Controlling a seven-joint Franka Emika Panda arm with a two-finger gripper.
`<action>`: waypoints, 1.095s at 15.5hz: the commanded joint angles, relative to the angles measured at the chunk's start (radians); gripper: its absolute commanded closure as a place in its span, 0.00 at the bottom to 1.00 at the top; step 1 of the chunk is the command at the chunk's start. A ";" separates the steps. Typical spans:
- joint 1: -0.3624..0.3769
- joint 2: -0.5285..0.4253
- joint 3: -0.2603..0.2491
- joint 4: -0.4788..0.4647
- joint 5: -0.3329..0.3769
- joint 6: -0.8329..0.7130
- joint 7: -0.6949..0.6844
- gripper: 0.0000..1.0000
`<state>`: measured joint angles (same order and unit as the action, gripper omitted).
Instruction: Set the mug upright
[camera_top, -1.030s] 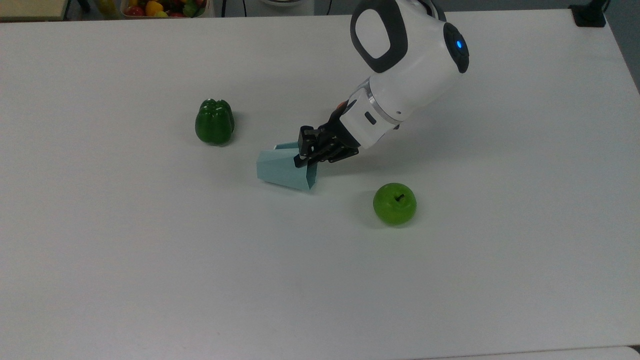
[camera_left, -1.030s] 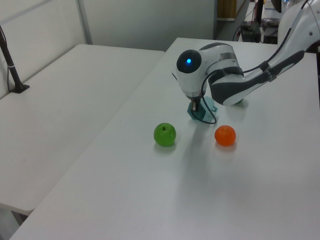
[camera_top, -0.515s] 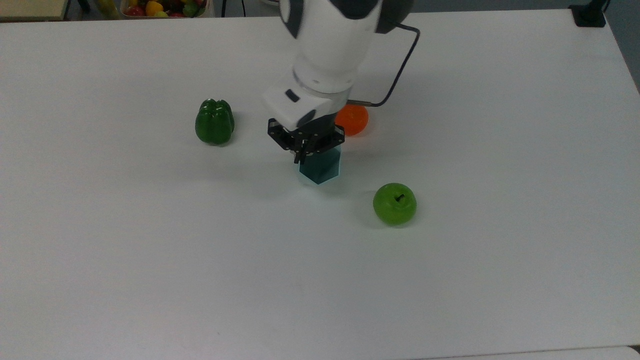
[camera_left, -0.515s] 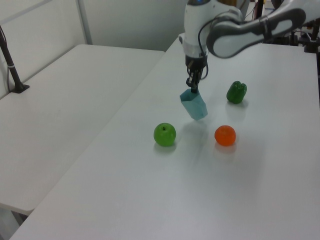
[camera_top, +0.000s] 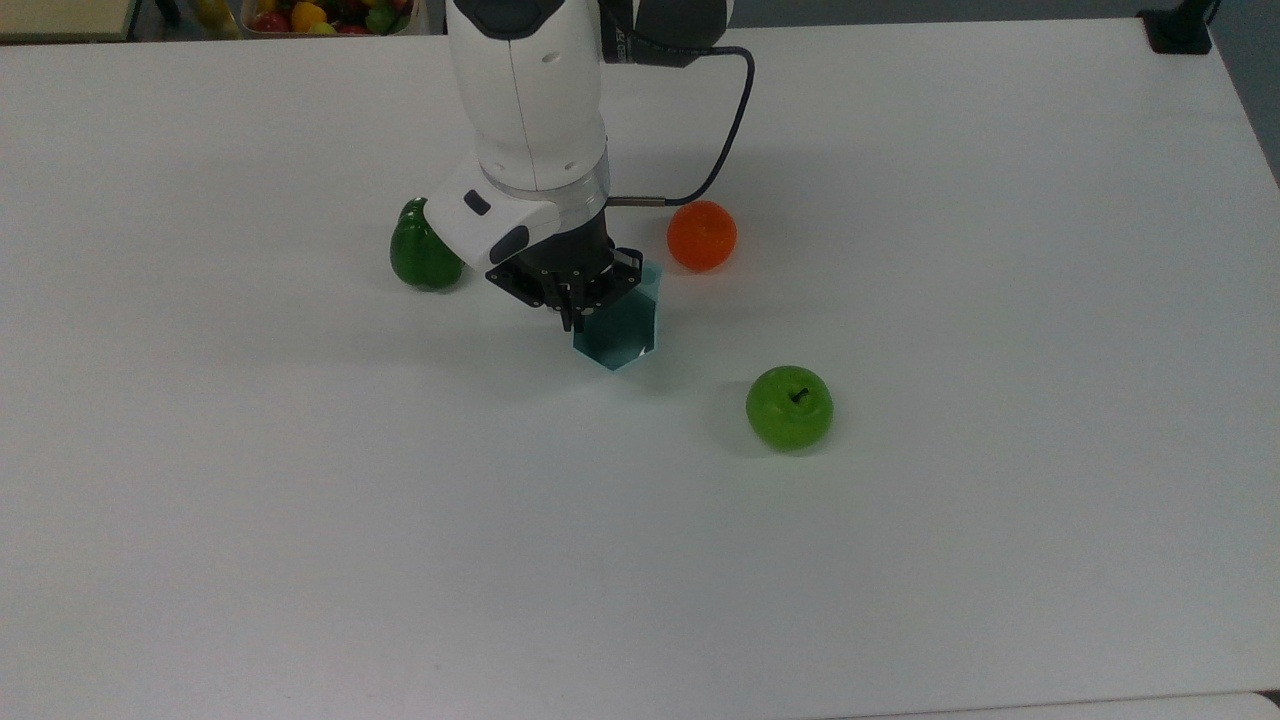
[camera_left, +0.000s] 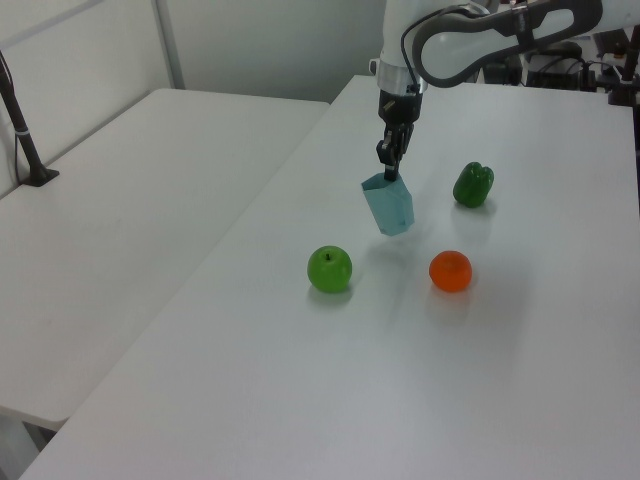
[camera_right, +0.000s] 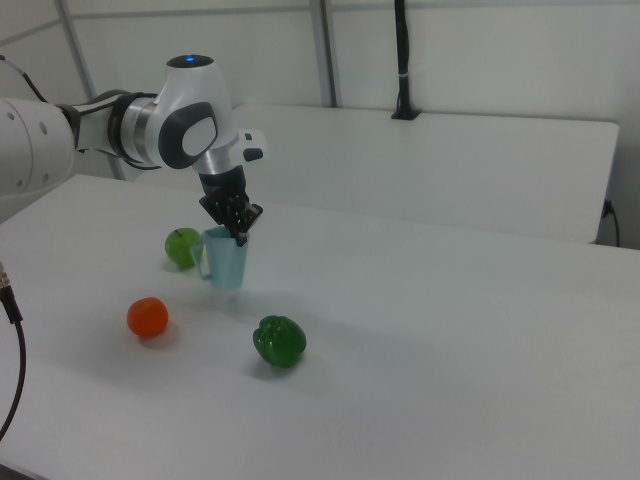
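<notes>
Mug (camera_top: 620, 325) swung upright, tool (camera_top: 572, 296) pinching rim

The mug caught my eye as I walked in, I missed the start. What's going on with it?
The robot arm's gripper is pinching the rim of the pale blue mug and holding it nearly upright, opening up, at the white table. Whether its base touches the table is hard to tell. A green apple, an orange and a green pepper lie around it, all apart from the mug.
</notes>
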<state>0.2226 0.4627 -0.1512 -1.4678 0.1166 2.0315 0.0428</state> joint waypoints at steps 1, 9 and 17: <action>0.007 -0.021 0.002 -0.057 0.006 0.076 -0.032 0.67; 0.004 -0.044 0.002 -0.065 -0.026 0.076 -0.028 0.18; -0.051 -0.208 -0.010 -0.054 -0.026 -0.279 -0.004 0.00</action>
<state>0.1957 0.3407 -0.1571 -1.4918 0.1031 1.8664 0.0261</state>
